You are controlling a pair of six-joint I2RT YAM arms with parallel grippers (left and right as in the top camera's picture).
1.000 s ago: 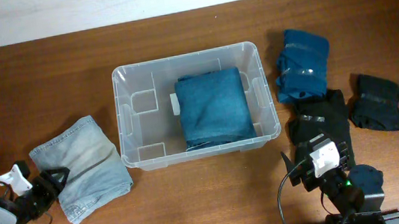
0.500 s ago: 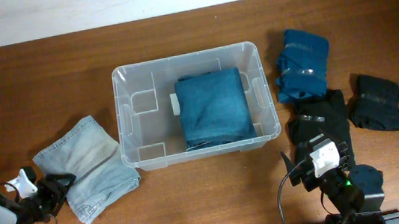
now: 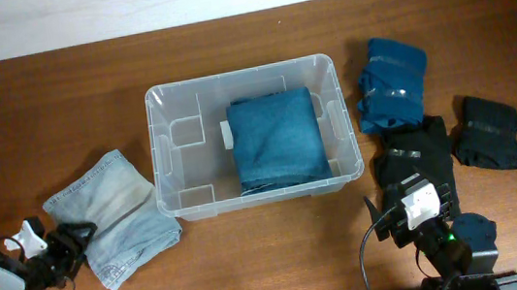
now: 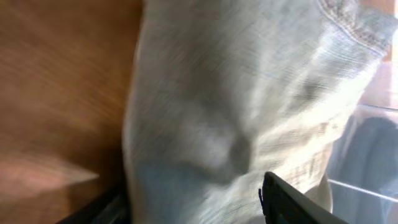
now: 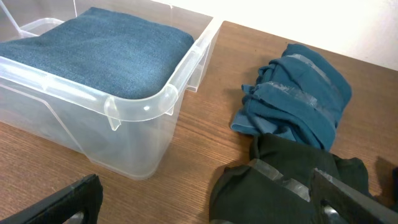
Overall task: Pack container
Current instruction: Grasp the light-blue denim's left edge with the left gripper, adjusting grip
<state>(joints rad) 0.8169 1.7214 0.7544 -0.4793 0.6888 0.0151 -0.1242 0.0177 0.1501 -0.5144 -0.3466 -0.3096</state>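
- We observed a brown wood-grain bench [image 3: 58, 99] with a white wall [image 3: 126, 9] along its far edge.
- The container [image 3: 167, 126] stood at the bench centre, with folded blue denim [image 3: 278, 141] in its right half.
- The left gripper [image 3: 72, 239], near the front-left corner, straddled the light denim [image 3: 115, 215]; we could not tell whether it pinched.
- The right gripper [image 5: 205, 190] was spread wide above a black garment [image 3: 415, 151] near the front edge, with a teal garment [image 3: 393, 81] beyond it.

There are one container [image 3: 187, 158] and five folded garments [image 3: 278, 141].
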